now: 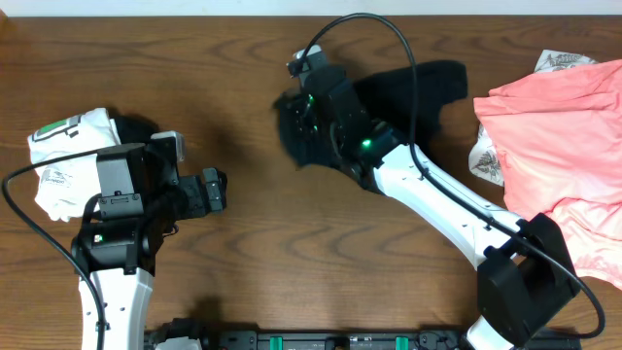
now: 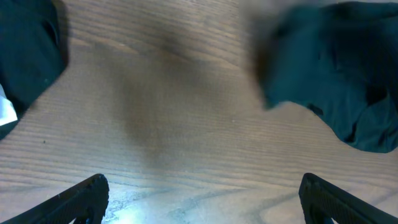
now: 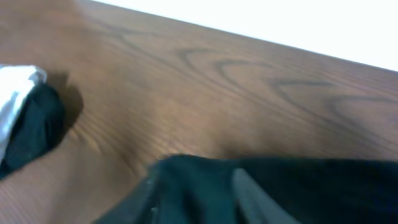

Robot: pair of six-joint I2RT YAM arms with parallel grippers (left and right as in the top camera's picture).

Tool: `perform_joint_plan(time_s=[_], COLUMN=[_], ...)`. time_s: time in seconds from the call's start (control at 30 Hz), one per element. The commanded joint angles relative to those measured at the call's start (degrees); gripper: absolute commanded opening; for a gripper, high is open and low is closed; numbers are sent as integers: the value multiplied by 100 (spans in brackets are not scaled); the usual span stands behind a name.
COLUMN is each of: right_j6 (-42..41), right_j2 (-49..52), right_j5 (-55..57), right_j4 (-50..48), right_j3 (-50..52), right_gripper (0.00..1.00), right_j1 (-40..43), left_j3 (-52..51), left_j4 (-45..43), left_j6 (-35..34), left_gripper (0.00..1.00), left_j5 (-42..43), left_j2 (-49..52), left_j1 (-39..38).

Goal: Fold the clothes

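Note:
A plain black shirt [image 1: 428, 87] lies bunched at the table's far middle. My right gripper [image 1: 296, 122] is above its left end. In the right wrist view the black shirt [image 3: 298, 186] fills the lower frame around my right gripper [image 3: 199, 186], and blur hides how the jaws stand. My left gripper [image 1: 219, 190] hovers over bare wood at the left, open and holding nothing. The left wrist view has my left gripper [image 2: 202, 199] wide apart, with the black shirt [image 2: 336, 81] ahead to the right.
A white garment with green print [image 1: 63, 146] rests on another black garment [image 1: 136, 131] at the far left. Salmon-pink clothes [image 1: 564, 126] spread over the right edge, with a printed white piece [image 1: 486, 160] poking out. Bare wood lies between the arms.

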State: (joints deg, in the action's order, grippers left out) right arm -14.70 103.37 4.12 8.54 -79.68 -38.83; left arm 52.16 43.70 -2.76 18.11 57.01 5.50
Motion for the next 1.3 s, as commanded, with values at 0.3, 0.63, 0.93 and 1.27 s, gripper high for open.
perform_joint_plan(time_s=[0.3, 0.63, 0.93, 1.27], right_j6=[778, 743, 737, 708], right_j2=[-190, -168, -166, -162], right_j5=[1080, 1012, 420, 389], right_j4=[2031, 3781, 3786, 2614], right_j3=[-52, 28, 695, 1886], right_gripper=[56, 41, 31, 20], right_j1=[1047, 2243, 2835, 2828], left_j3=[127, 127, 127, 127], left_j4=[-339, -1145, -2009, -2155], left_j6=[-227, -229, -229, -227], left_gripper=[98, 98, 98, 98], left_j5=[505, 525, 527, 527], left_j2=[26, 743, 2116, 2625], left_j1=[-46, -1067, -2000, -2358])
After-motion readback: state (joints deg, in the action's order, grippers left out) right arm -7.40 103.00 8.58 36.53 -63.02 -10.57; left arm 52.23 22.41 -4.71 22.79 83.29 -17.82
